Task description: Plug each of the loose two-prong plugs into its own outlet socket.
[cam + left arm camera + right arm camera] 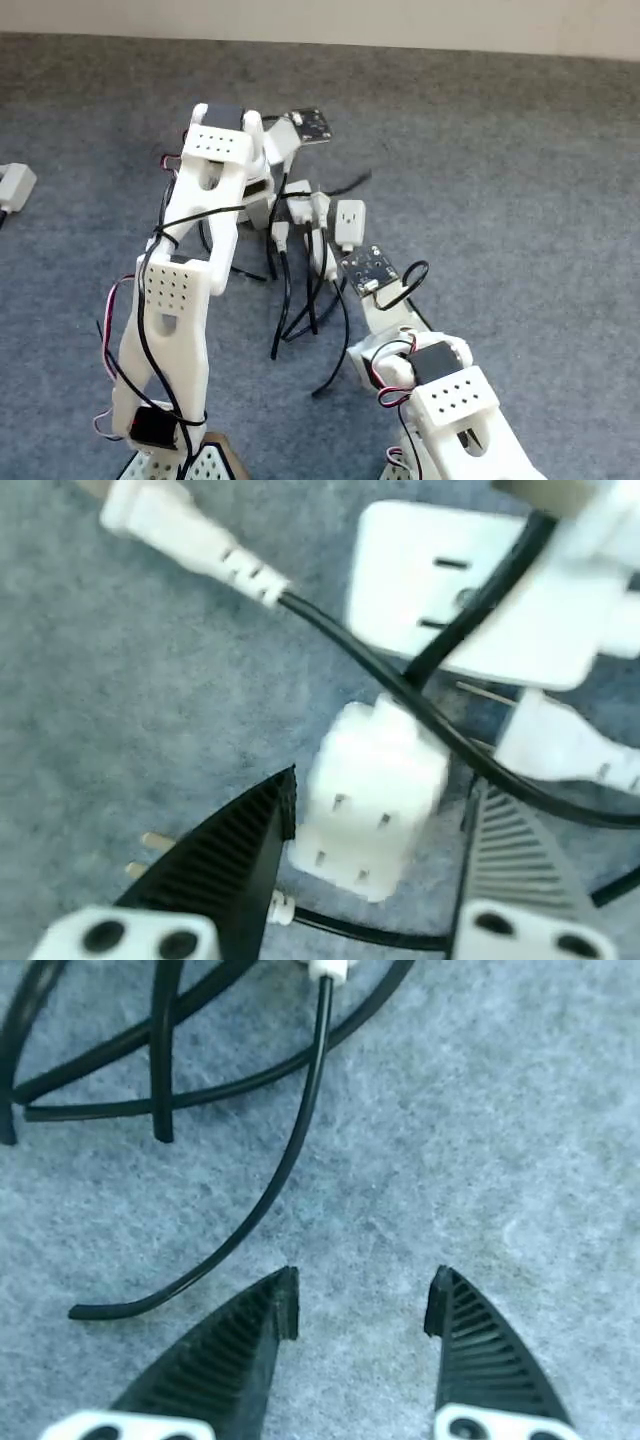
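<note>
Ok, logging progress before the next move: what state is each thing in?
small outlet: sockets empty.
big outlet: slots empty, cable across it.
plug: prongs bare, unplugged.
left gripper: open, over the small outlet.
right gripper: open, empty.

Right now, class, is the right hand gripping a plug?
No, the right hand stands open over grey carpet, with nothing between its fingers.

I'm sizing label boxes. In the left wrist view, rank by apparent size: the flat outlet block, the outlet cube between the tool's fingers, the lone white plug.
Largest: flat outlet block, partly covered by a black cord.
Then: outlet cube, not far behind; it may sit nearer the camera.
Smallest: lone white plug.
</note>
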Available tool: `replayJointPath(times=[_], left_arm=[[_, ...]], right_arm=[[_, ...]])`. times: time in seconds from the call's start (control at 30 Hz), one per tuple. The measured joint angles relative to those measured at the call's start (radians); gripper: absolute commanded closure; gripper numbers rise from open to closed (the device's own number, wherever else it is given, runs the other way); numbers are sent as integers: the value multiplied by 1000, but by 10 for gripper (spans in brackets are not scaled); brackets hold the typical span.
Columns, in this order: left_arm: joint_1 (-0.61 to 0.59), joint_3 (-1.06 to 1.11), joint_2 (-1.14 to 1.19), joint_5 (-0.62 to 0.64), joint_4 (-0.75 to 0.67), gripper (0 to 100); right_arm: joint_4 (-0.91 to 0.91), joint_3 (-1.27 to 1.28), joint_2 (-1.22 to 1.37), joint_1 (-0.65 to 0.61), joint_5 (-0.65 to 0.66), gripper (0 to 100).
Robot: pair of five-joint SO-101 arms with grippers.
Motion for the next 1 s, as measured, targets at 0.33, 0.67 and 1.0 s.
replayJointPath(times=[0.33, 0.67, 1.0], left_arm=[[0, 0, 0, 0, 3, 997], [-190, -252, -32, 158, 210, 996], [-460, 40, -281, 293, 229, 996]], right_arm=[[0, 0, 0, 0, 0, 793], [0, 0, 0, 0, 0, 793], [0, 0, 0, 0, 0, 793]])
